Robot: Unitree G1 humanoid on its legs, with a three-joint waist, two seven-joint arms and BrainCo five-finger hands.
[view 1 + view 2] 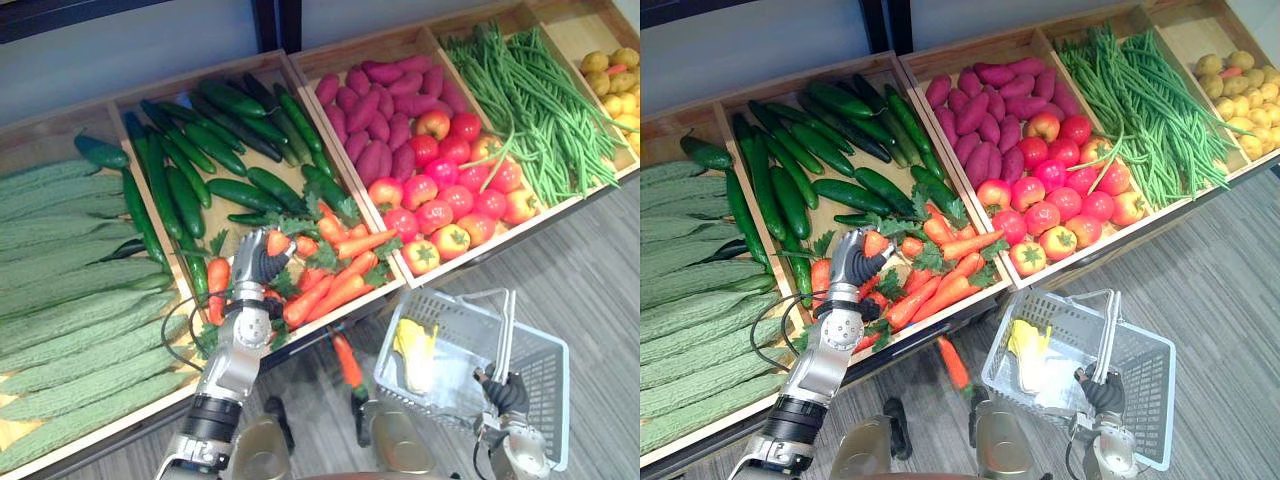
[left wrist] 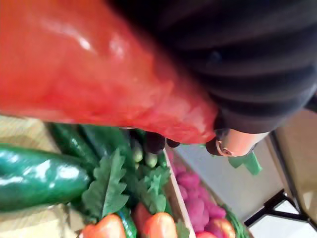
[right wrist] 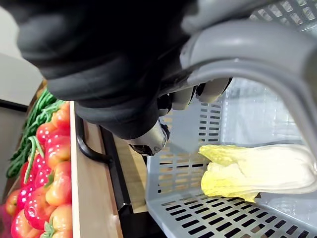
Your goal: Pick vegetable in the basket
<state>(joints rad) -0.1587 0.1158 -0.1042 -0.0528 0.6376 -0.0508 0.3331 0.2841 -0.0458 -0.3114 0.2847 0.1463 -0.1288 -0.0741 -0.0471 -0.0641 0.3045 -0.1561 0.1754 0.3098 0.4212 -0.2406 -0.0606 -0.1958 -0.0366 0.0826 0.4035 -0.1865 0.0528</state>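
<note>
My left hand (image 1: 260,265) hovers over the carrot bin (image 1: 330,275), its fingers curled round an orange-red carrot (image 1: 278,241), which looms close in the left wrist view (image 2: 99,74). More carrots with green leaves lie below it. The grey plastic basket (image 1: 545,375) hangs over the floor at lower right. My right hand (image 1: 503,392) is shut on the basket's handle (image 3: 247,44). Inside the basket lies a pale yellow cabbage (image 3: 262,171). One carrot (image 1: 347,362) is in mid-air in front of the stand.
The wooden stand holds bins of bitter gourds (image 1: 70,300), cucumbers (image 1: 200,150), sweet potatoes (image 1: 375,110), tomatoes (image 1: 450,190), green beans (image 1: 530,100) and potatoes (image 1: 615,85). Grey plank floor (image 1: 590,270) lies in front.
</note>
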